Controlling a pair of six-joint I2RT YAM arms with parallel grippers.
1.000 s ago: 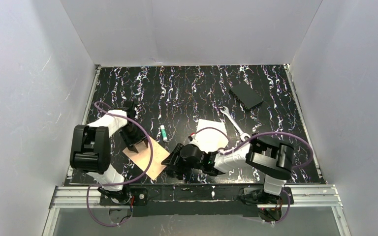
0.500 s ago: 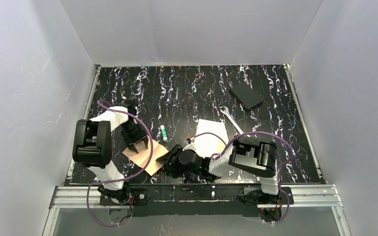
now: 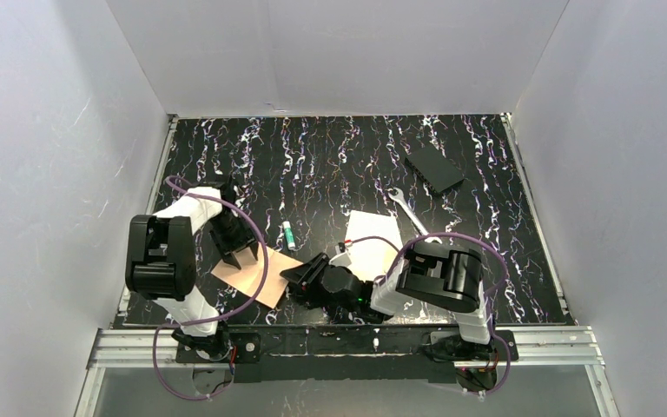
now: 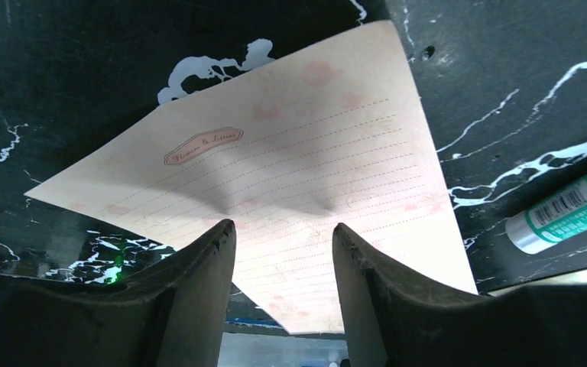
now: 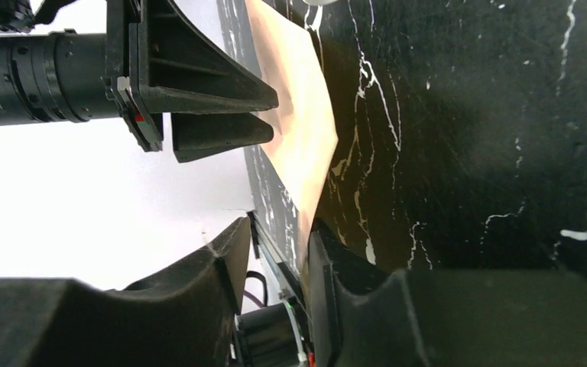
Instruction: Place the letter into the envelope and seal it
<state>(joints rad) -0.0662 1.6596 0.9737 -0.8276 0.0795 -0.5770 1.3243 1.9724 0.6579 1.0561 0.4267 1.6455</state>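
- Black marbled desk (image 3: pixel 330 165), boxed in by plain white walls.
- Tan rectangular paper letter (image 3: pixel 243 276) lies bent and partly raised near the near left corner.
- Left fingers (image 4: pixel 199 283) are spread apart, tips over the letter.
- Right fingers (image 5: pixel 214 275) stand slightly apart, the letter's edge reaching into their gap.
- White paper envelope (image 3: pixel 373 224) lies near the near edge's middle.

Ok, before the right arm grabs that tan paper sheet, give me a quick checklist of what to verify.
1. Tan kraft-paper letter lies flat: no, bent and partly raised.
2. Left gripper open, fingertips over the letter: ok.
3. Right gripper open, letter's edge at its gap: ok.
4. Edge truly inside that gap: cannot tell.
5. Green-and-white glue stick apart from the letter: ok.
6. White paper envelope flap open: cannot tell, partly hidden.
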